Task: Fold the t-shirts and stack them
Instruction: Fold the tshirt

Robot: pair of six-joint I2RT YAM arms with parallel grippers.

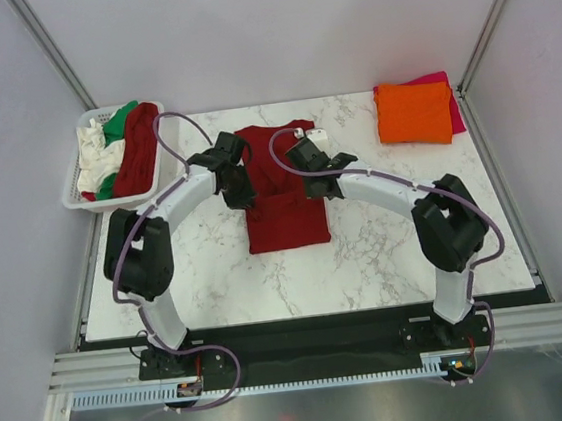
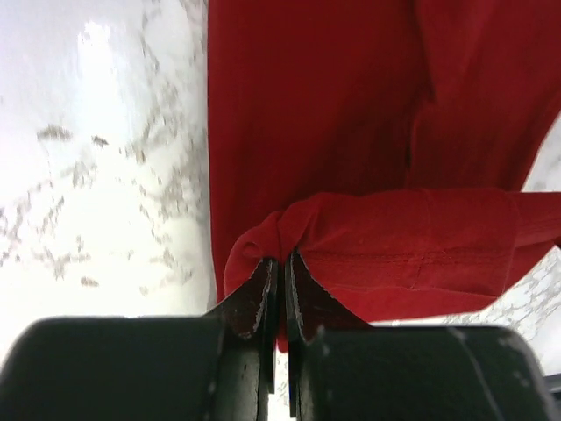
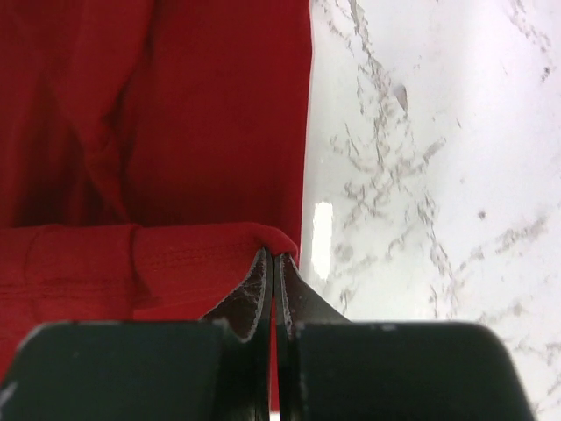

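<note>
A dark red t-shirt [image 1: 288, 225] lies flat in the middle of the marble table [image 1: 386, 250], narrowed to a long strip. My left gripper [image 1: 243, 196] is shut on a folded hem at the strip's left edge, which shows in the left wrist view [image 2: 280, 260] with the cloth [image 2: 351, 114] bunched at the tips. My right gripper [image 1: 316, 189] is shut on the same hem at its right edge [image 3: 272, 254], over the cloth [image 3: 175, 114]. An orange t-shirt [image 1: 413, 112] lies folded on a magenta-pink one [image 1: 457, 112] at the back right.
A white lattice basket [image 1: 72, 198] stands off the table's back left corner, holding a white t-shirt [image 1: 91, 155], a green one [image 1: 120, 115] and a second dark red one [image 1: 139, 150]. Grey walls close in on both sides.
</note>
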